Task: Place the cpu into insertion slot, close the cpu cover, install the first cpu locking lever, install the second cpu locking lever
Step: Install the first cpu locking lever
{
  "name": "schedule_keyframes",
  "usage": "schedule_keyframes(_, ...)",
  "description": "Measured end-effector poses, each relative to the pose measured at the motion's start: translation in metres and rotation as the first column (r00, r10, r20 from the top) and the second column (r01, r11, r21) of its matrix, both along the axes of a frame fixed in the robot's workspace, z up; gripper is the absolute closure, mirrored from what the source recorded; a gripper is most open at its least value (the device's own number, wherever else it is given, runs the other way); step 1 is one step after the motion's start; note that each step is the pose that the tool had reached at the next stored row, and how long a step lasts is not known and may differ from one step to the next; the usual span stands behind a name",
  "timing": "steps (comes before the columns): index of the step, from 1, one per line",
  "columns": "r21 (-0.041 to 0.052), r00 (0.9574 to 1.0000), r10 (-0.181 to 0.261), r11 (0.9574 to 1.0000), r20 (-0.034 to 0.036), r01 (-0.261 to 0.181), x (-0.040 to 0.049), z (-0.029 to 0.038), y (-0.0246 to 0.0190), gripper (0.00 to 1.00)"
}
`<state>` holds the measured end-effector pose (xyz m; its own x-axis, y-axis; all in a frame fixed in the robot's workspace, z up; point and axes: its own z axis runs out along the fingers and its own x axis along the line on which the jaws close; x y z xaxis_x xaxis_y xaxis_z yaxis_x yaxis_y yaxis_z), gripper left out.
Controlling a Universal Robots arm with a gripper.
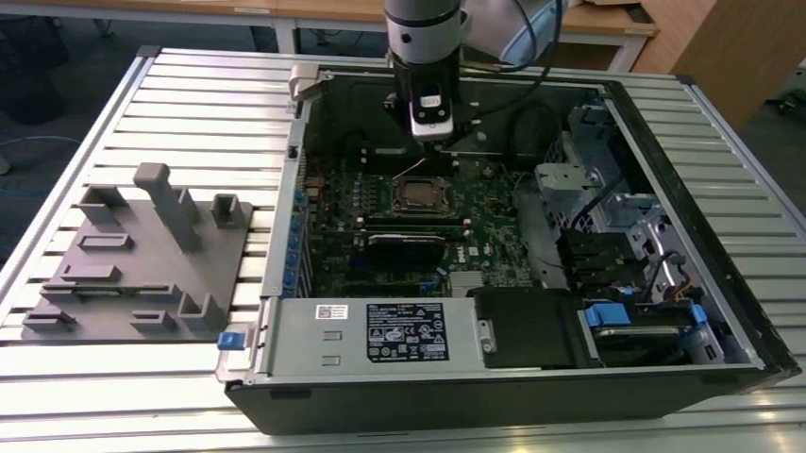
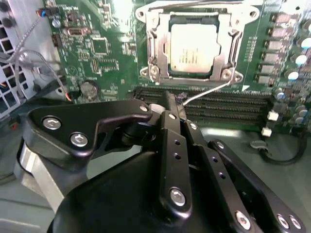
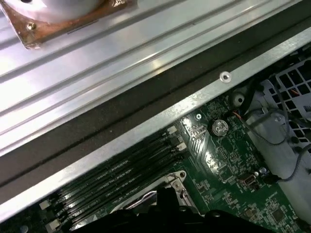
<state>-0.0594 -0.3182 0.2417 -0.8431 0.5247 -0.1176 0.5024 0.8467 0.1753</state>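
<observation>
The cpu (image 2: 197,46) lies flat in the insertion slot (image 2: 144,73), dull metal top up. The silvery cpu cover (image 2: 156,43) is folded down over it, framing the chip. A thin silvery lever (image 2: 211,91) runs slantwise from the socket's corner across the memory slots and ends close to my fingertips. My gripper (image 2: 170,104) looks shut, its black fingers together just short of the socket with nothing seen between them. In the exterior view the gripper (image 1: 428,135) hangs just behind the cpu (image 1: 416,195), a little above the board.
Long black memory slots (image 2: 218,104) lie between gripper and socket. A black card (image 1: 406,247) and the power supply (image 1: 377,330) sit nearer the case front. The metal drive cage (image 1: 592,189) is on the exterior view's right. A grey fixture (image 1: 139,255) stands outside the case.
</observation>
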Motion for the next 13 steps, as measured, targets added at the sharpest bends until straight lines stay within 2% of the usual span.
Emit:
schedule_keyframes(5,0.0521,1.0000,0.000,0.9986,0.0007,0.000,-0.0002,-0.0005,-0.0088,0.90)
schedule_keyframes(9,0.0918,1.0000,0.000,0.9958,0.0012,0.000,-0.0008,-0.0020,-0.0138,0.90)
schedule_keyframes(11,0.1081,1.0000,0.001,0.9941,0.0013,-0.001,-0.0012,-0.0029,-0.0159,0.90)
schedule_keyframes(12,0.1136,1.0000,0.002,0.9935,0.0014,-0.002,-0.0013,-0.0031,-0.0168,0.90)
schedule_keyframes(13,0.1150,1.0000,0.002,0.9934,0.0015,-0.002,-0.0013,-0.0032,-0.0170,0.90)
